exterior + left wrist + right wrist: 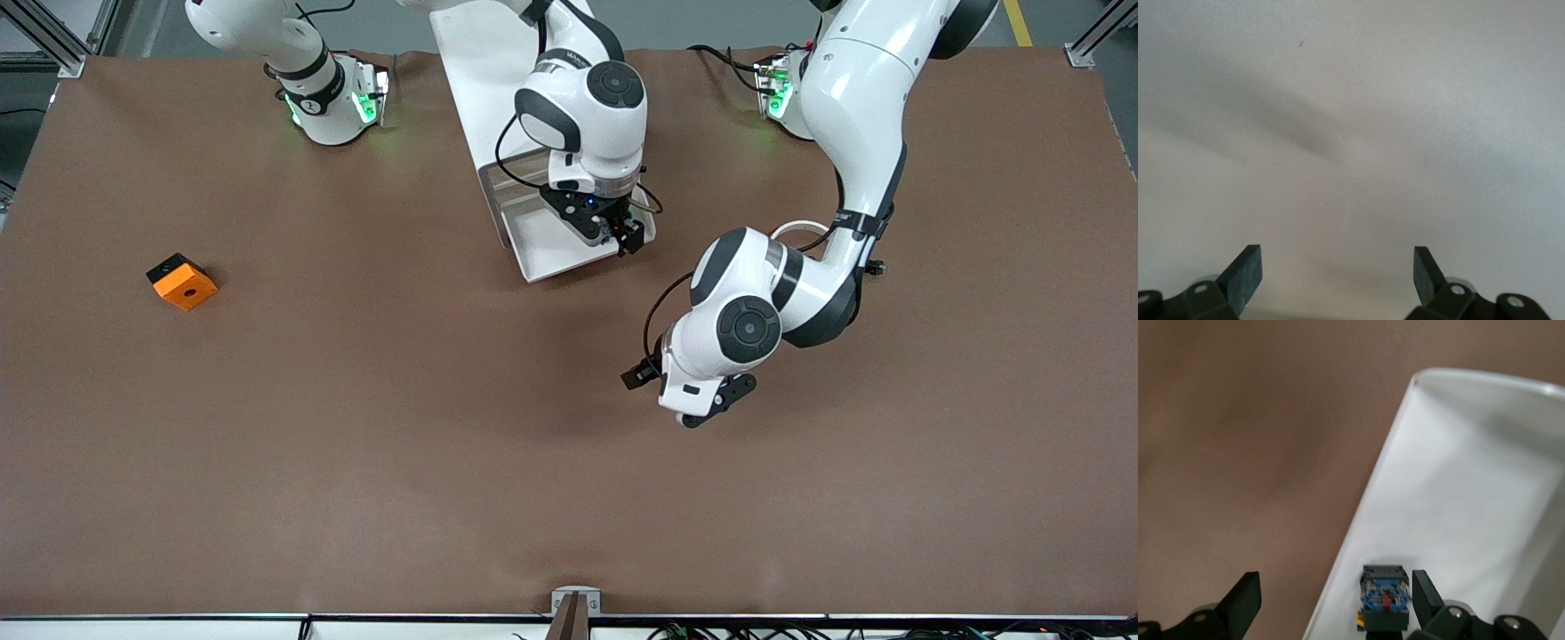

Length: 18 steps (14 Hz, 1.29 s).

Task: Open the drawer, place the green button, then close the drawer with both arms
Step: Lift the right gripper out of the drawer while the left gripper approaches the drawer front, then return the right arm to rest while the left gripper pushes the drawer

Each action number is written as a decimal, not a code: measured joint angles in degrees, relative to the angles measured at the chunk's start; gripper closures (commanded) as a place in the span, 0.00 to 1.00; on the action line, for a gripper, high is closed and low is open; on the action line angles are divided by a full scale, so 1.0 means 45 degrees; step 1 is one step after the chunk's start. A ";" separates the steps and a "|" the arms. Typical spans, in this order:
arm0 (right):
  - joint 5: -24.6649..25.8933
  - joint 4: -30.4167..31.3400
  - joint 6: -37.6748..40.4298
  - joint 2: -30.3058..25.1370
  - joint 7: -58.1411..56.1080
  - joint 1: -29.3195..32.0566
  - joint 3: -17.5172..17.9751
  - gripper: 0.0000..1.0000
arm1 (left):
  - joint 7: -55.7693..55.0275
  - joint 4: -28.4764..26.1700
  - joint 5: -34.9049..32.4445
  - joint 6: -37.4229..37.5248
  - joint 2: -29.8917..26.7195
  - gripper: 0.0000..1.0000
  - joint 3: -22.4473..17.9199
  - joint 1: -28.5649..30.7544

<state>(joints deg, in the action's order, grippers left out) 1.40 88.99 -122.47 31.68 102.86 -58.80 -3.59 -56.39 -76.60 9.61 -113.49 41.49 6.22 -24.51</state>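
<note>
**Letting go of the button over the open drawer**

Sitting inside the pulled-out drawer (pixel 556 253), the button (pixel 1385 598) rests on the white floor right by one side wall. The right gripper (pixel 622 233) hangs just above it. Its fingers are spread wide and hold nothing. One finger (pixel 1426 592) is just beside the button's blue-grey base, so close that I cannot tell if they touch.

That is the first thing that could go wrong. If the right gripper lifts crooked, the near finger could catch the button and tip it or flick it out over the low wall onto the brown table (pixel 356 400).

The button is also very close to the drawer's edge. A hard push to shut the drawer might make it slide or roll. It could get stuck between the drawer and the white cabinet (pixel 484 80), and then the drawer would not shut all the way.

The left gripper (pixel 1338 273) waits over the bare table, nearer the front camera than the drawer, open wide with nothing in it. If it swings in to help too early, the two arms might bump.

The orange cube (pixel 182 282) sits well apart, toward the right arm's end of the table.
</note>
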 measured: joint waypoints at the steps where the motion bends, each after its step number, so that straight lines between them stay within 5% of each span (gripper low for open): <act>1: 0.0000 -0.0253 0.0268 -0.0005 -0.0419 0.0230 -0.0005 0.00 | 0.0009 -0.0005 -0.0091 -0.0001 0.0032 0.00 0.0000 -0.0011; 9: -0.0054 -0.2089 0.4356 -0.0742 -0.5575 0.2934 -0.0054 0.00 | 0.0012 -0.0585 -0.0406 -0.0796 0.0163 0.00 0.0014 -0.0428; 18: -0.0249 -0.2276 0.7918 -0.3329 -1.4564 0.8192 -0.0169 0.00 | -0.0008 -0.2141 -0.0408 -0.1296 0.0120 0.00 0.0057 -0.2098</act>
<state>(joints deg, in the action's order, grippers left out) 0.28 78.74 -86.83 16.70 37.32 -21.93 -4.35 -56.43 -86.23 7.78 -119.32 42.03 6.47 -33.95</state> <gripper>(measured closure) 0.000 0.000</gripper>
